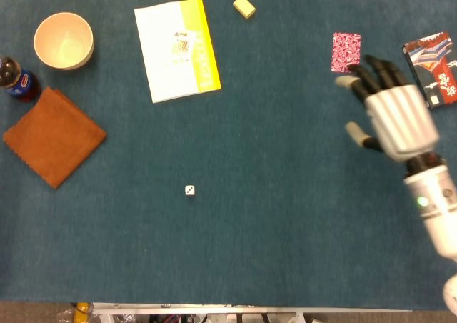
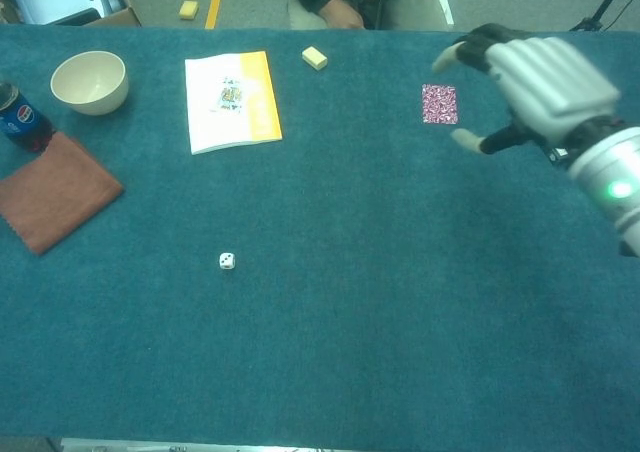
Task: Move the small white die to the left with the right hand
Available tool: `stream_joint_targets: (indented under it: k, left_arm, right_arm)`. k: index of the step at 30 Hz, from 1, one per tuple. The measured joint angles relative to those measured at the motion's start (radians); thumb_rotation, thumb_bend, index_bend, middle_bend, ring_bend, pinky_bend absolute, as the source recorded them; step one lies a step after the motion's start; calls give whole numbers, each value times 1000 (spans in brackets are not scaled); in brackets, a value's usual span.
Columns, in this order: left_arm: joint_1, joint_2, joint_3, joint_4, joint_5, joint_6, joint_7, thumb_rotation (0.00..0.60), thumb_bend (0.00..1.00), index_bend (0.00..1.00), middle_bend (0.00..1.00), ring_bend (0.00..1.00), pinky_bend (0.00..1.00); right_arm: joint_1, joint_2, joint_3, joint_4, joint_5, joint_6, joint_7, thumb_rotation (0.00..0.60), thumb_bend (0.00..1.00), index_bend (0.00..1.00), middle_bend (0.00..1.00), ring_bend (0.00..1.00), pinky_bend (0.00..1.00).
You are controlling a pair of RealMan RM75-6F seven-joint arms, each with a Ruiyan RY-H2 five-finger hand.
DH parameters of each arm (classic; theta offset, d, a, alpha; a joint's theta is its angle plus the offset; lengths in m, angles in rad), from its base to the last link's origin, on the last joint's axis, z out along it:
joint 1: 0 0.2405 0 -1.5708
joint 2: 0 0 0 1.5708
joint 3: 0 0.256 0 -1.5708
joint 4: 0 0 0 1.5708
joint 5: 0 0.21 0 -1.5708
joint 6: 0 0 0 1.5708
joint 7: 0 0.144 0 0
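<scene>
Blue carpeted table (image 1: 285, 251), white die (image 1: 190, 190)

Even, diffuse overhead light in both views; the blue cloth table (image 1: 285, 216) reads flat, with only faint soft shadows hugging the objects and no hard glare apart from a mild sheen on the right hand (image 1: 393, 116) shell. Both pictures are slightly soft and low in resolution, with a greenish-teal cast stronger in the chest view. The fingers (image 1: 371, 76) smear with slight blur, while the small white die (image 1: 190, 190) sits fairly crisp, its pips barely resolved.
</scene>
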Motion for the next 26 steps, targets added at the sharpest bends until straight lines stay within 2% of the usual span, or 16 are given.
stream_joint_targets:
  k: [8, 17, 26]
  left_arm:
    - [-4, -4, -1, -4, 1, -7, 6, 600, 409, 205, 275, 173, 141]
    - [-2, -14, 0, -11, -3, -8, 16, 600, 410, 205, 275, 173, 140]
    - [-3, -16, -2, -25, -9, -11, 31, 600, 409, 205, 275, 173, 141]
  right_arm:
    - [-120, 97, -44, -67, -24, 115, 19, 600, 246, 264, 217, 91, 159]
    - [-231, 144, -85, -88, -88, 213, 65, 600, 246, 264, 218, 91, 159]
    - [-296, 170, -89, -99, -137, 252, 97, 600, 247, 265, 219, 91, 159]
